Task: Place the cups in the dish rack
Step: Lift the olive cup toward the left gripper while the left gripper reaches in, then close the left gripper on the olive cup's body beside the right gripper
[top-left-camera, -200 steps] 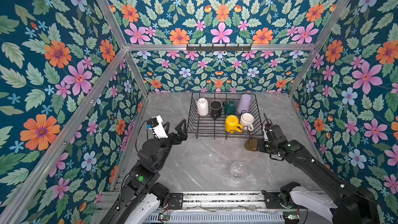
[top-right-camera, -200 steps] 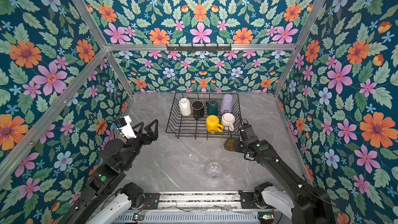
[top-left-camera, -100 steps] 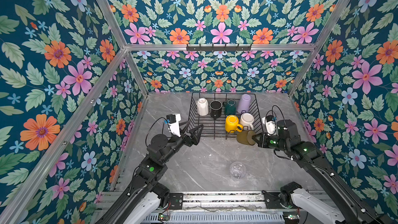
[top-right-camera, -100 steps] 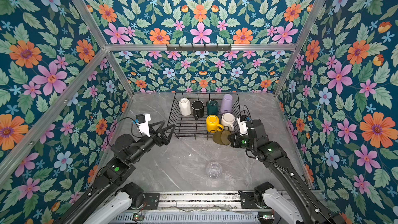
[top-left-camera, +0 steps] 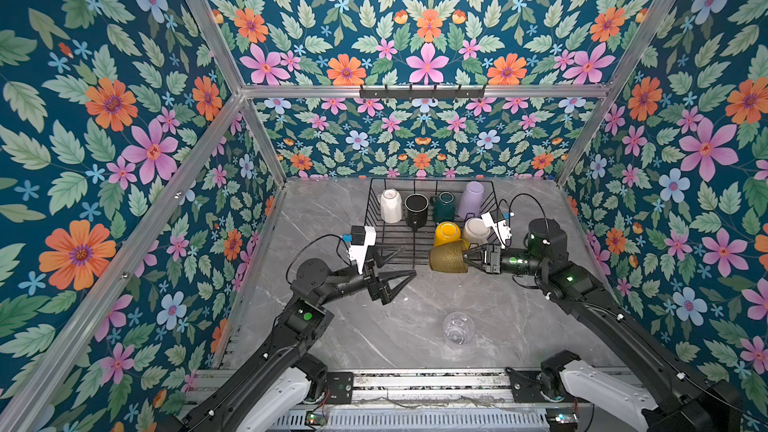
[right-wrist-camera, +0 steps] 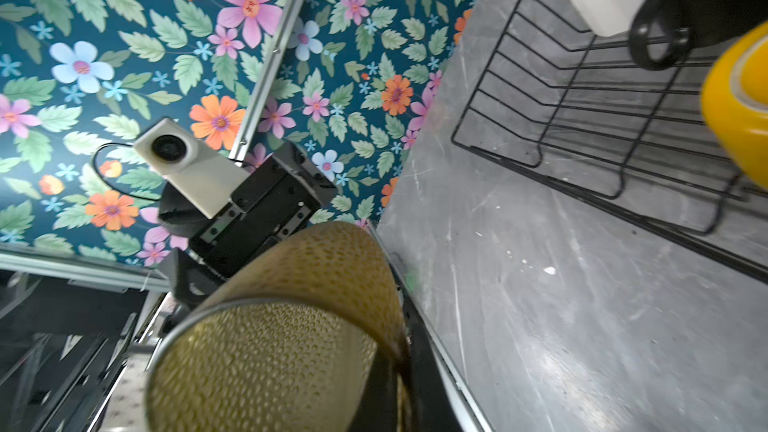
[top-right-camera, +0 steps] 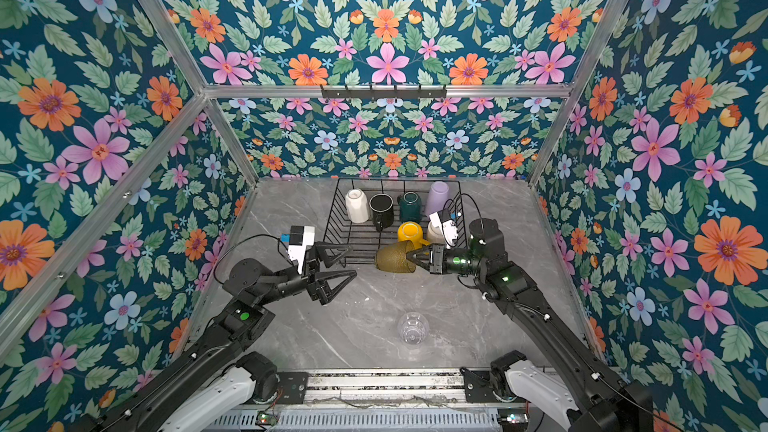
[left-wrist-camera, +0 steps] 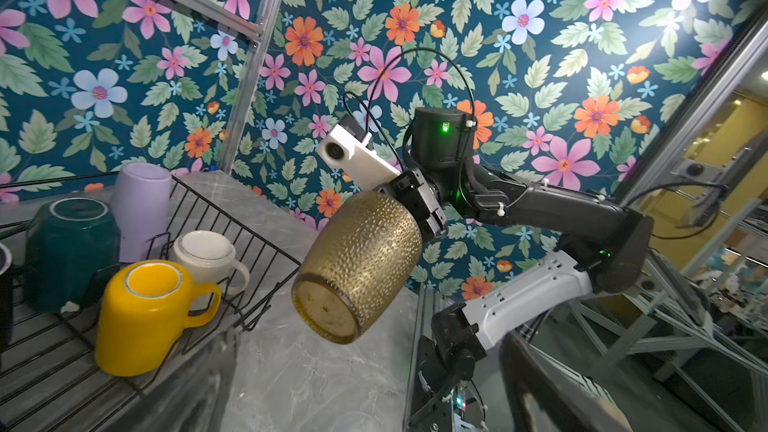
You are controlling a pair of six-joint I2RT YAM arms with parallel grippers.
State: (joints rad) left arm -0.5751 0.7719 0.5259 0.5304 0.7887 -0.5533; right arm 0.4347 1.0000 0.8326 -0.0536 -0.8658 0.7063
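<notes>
The black wire dish rack (top-left-camera: 376, 238) stands at the back of the table. It holds white (top-left-camera: 390, 205), black (top-left-camera: 415, 209), dark green (top-left-camera: 444, 206), lilac (top-left-camera: 471, 199), yellow (top-left-camera: 446, 233) and cream (top-left-camera: 476, 231) cups. My right gripper (top-left-camera: 469, 257) is shut on the rim of an olive-brown tumbler (top-left-camera: 448, 256) (left-wrist-camera: 357, 263) (right-wrist-camera: 282, 338). The tumbler hangs on its side in the air at the rack's front edge, base pointing left. My left gripper (top-left-camera: 407, 261) (top-right-camera: 353, 260) stands open and empty a short way left of the tumbler. A clear glass tumbler (top-left-camera: 458, 327) stands on the table near the front.
A black hook rail (top-left-camera: 422, 91) hangs high on the back wall. Floral walls close in the grey marble table (top-left-camera: 332, 326) on three sides. Both arm bases sit on a metal rail (top-left-camera: 415, 384) along the front edge.
My right gripper lifted the olive-brown tumbler off the table at the right, tipped it sideways and carried it left along the rack's front. My left arm swung right toward the middle, jaws still open.
</notes>
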